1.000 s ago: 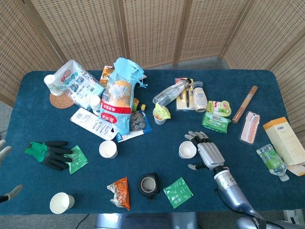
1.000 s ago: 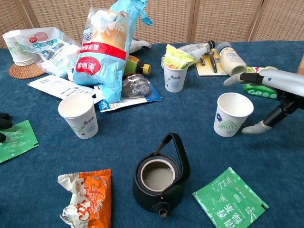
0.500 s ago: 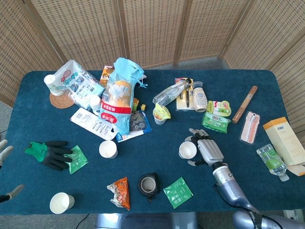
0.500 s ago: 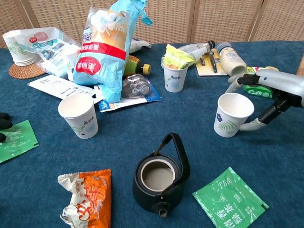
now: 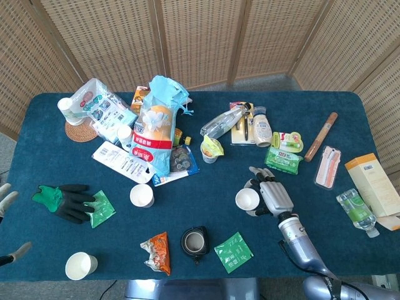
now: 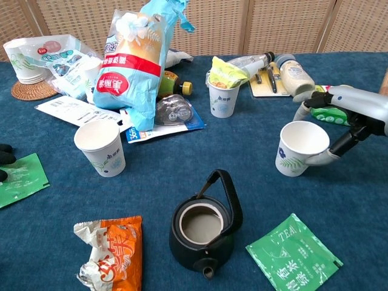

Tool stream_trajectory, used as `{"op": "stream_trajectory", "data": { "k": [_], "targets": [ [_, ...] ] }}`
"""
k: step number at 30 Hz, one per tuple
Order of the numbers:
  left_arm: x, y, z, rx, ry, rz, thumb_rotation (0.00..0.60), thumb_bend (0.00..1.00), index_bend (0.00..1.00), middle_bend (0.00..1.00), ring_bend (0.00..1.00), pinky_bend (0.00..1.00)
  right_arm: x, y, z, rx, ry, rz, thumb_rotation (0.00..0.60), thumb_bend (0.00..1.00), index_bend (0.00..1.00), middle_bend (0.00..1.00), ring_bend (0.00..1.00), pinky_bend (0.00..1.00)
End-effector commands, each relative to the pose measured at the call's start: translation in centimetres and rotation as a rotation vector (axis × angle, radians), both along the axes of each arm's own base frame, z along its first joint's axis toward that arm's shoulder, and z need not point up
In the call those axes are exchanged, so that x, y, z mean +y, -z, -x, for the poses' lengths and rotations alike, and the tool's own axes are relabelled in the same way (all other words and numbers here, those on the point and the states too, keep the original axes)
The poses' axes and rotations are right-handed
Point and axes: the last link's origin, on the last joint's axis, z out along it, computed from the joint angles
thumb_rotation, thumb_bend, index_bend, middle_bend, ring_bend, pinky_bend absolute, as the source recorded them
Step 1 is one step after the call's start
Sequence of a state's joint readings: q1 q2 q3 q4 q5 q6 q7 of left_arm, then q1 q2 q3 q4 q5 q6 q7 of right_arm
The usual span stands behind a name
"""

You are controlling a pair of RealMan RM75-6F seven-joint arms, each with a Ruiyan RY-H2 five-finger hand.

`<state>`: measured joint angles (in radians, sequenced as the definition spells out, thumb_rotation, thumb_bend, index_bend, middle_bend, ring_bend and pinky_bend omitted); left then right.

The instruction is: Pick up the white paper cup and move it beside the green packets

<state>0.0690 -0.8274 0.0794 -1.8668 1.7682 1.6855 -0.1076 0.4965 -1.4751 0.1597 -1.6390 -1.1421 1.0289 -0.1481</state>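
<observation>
The white paper cup with a blue-green print is right of the table's middle, tilted a little toward the right. My right hand grips it, thumb at the near side and fingers around the far rim. A green tea packet lies flat in front of the cup. A green wipes pack lies just behind the hand. Another green packet sits at the far left under a black glove. My left hand shows only at the left edge, fingers apart and holding nothing.
A black teapot stands left of the tea packet, an orange snack bag beside it. Two more paper cups stand to the left. A snack-filled cup, bottles and bags crowd the back.
My right hand moved in from beside the cup and wrapped its fingers and thumb around it. The cup now leans and has shifted slightly to the right.
</observation>
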Motion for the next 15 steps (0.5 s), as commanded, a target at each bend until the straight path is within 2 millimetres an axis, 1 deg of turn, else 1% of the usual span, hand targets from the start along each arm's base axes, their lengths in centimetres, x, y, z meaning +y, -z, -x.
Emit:
{"op": "stream_trajectory", "data": {
  "k": [1,4,8,11,15],
  "targets": [
    [0.0,0.0,0.0,-0.001,0.0,0.001,0.6,0.2,0.0,0.0,0.0,0.0,0.1,0.1,0.0,0.003,0.0,0.003,0.6,0.13,0.41,0.0,0.0,0.0],
    [0.0,0.0,0.0,-0.001,0.0,0.001,0.6,0.2,0.0,0.0,0.0,0.0,0.1,0.1,0.0,0.013,-0.008,0.011,0.6,0.15,0.41,0.0,0.0,0.0],
    [0.0,0.0,0.0,0.001,-0.003,0.002,0.6,0.2,0.0,0.0,0.0,0.0,0.4,-0.2,0.1,0.081,-0.051,0.047,0.6,0.16,0.42,0.0,0.0,0.0],
    [0.0,0.1,0.0,0.0,-0.002,0.007,0.6,0.2,0.0,0.0,0.0,0.0,0.8,-0.7,-0.2,0.124,-0.075,0.068,0.6,0.22,0.41,0.0,0.0,0.0],
    [0.0,0.1,0.0,0.001,-0.001,0.008,0.6,0.2,0.0,0.0,0.0,0.0,1.0,-1.6,-0.8,0.197,-0.132,0.127,0.6,0.22,0.41,0.0,0.0,0.0]
  ]
}}
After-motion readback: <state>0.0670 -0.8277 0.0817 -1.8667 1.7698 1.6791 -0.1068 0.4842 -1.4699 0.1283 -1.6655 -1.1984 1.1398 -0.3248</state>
